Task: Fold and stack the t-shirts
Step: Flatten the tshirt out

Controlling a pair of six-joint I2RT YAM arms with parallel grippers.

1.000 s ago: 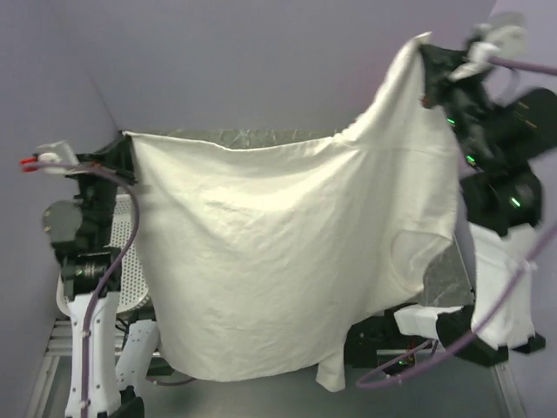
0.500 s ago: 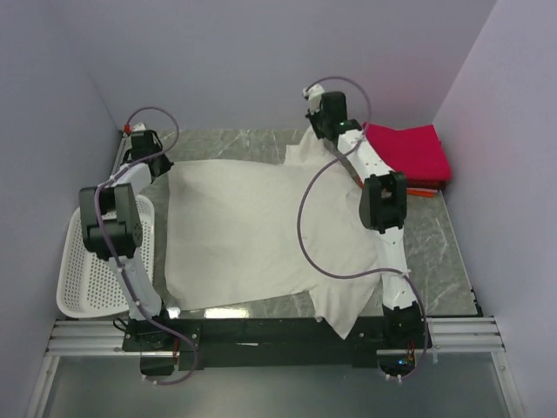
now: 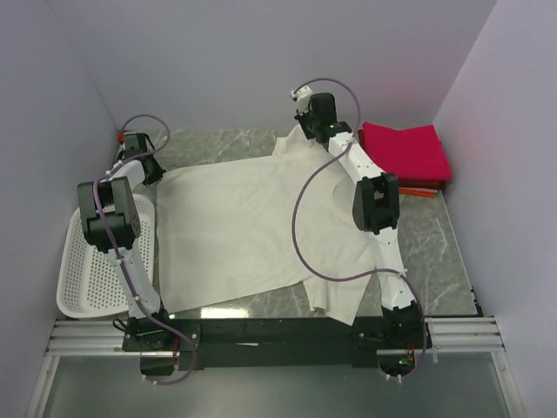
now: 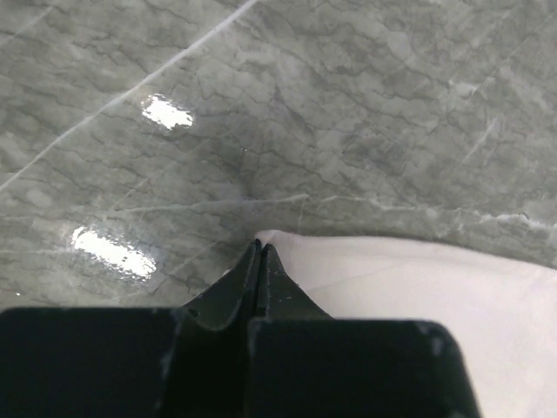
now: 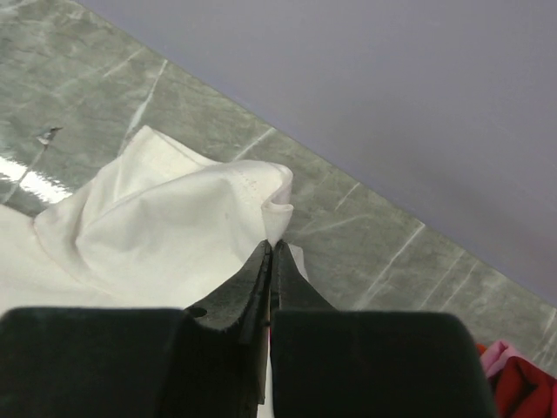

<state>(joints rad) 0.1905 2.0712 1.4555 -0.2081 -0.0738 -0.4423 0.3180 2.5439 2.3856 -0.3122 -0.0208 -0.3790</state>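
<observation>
Across the grey marbled worktop [image 3: 439, 239] the cream-white t-shirt [image 3: 252, 226] lay spread nearly flat, one sleeve reaching the near edge. At its far left corner the left tool [image 4: 259, 254] was pressed together, pinching the cloth's edge. At the far right corner the right tool [image 5: 271, 251] was likewise closed on a bunched fold of the same shirt. Well to the right sat a folded crimson-pink t-shirt [image 3: 405, 148] atop an orange-red t-shirt [image 3: 424, 192]. A white basket [image 3: 96, 279] stood at the left.
</observation>
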